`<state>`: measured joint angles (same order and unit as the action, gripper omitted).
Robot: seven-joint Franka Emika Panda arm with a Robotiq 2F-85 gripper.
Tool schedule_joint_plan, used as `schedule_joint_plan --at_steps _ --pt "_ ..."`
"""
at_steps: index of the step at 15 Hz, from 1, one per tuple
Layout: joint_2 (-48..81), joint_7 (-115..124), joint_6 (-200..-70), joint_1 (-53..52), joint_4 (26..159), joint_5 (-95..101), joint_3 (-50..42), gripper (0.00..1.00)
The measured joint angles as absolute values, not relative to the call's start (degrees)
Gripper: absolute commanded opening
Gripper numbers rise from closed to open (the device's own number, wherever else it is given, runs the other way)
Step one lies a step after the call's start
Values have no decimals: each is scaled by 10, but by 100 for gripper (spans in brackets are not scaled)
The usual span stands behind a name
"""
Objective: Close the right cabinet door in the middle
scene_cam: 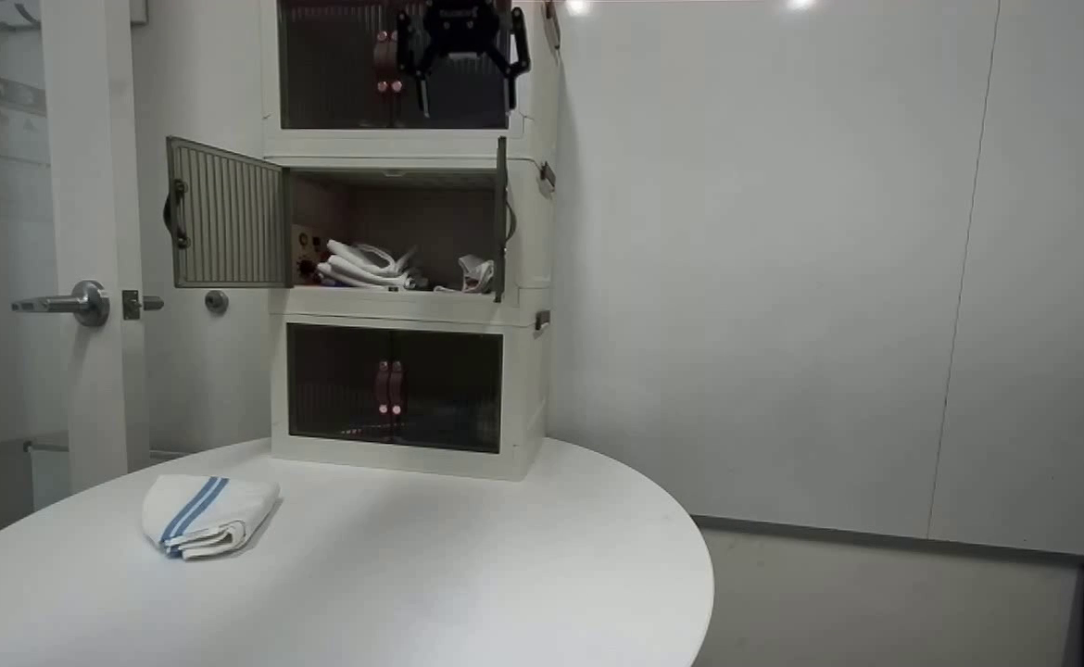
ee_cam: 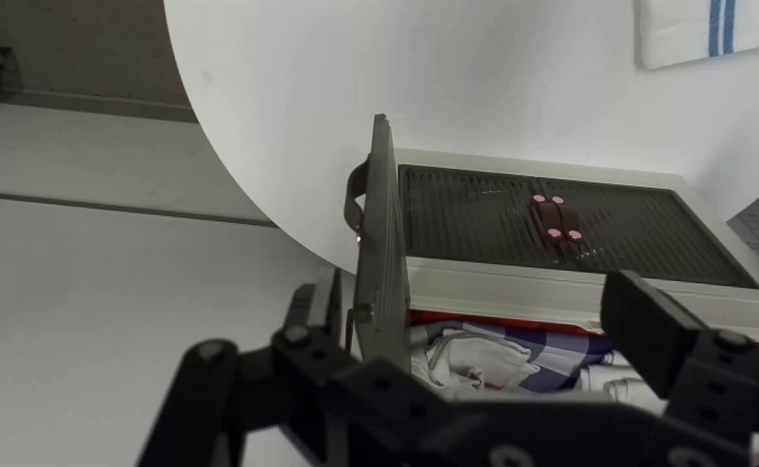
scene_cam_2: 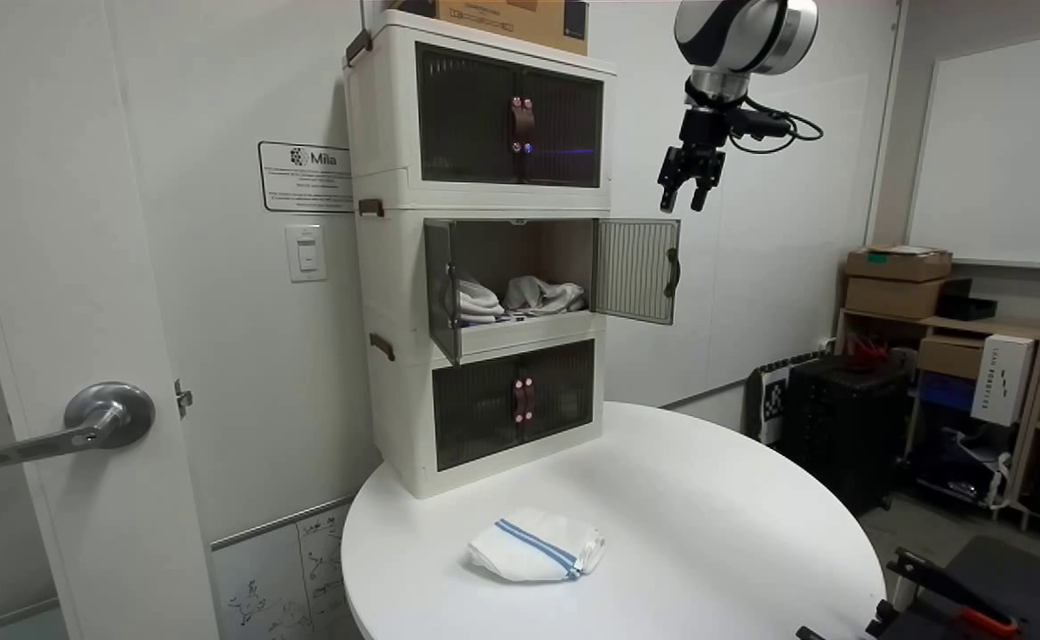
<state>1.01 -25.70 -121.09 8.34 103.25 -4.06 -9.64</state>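
The right middle cabinet door is a grey-tinted ribbed panel standing wide open. It is edge-on in an exterior view (scene_cam: pixel 501 222) and shows its face in an exterior view (scene_cam_2: pixel 634 269). In the wrist view the door (ee_cam: pixel 381 253) juts out from the cabinet, its dark handle on the outer side. My gripper (scene_cam: pixel 468 104) is open and empty, in front of the top tier and higher than the door. It also shows in an exterior view (scene_cam_2: pixel 682 203). In the wrist view the fingers (ee_cam: pixel 480 301) are spread, with the door's edge appearing just inside one finger, apparently farther away.
The left middle door (scene_cam: pixel 229 215) is also open. White cloths (scene_cam_2: pixel 542 295) lie inside the middle tier. The top tier doors (scene_cam_2: pixel 511 116) and bottom tier doors (scene_cam_2: pixel 513 404) are shut. A folded towel (scene_cam: pixel 208 514) lies on the white round table (scene_cam: pixel 468 574).
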Motion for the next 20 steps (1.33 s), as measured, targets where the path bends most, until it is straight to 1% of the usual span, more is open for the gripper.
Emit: schedule_joint_plan --at_steps 10,20 --pt "80 -363 -1181 97 970 -129 -87 100" --pt "119 -386 -1160 100 937 -140 -48 100"
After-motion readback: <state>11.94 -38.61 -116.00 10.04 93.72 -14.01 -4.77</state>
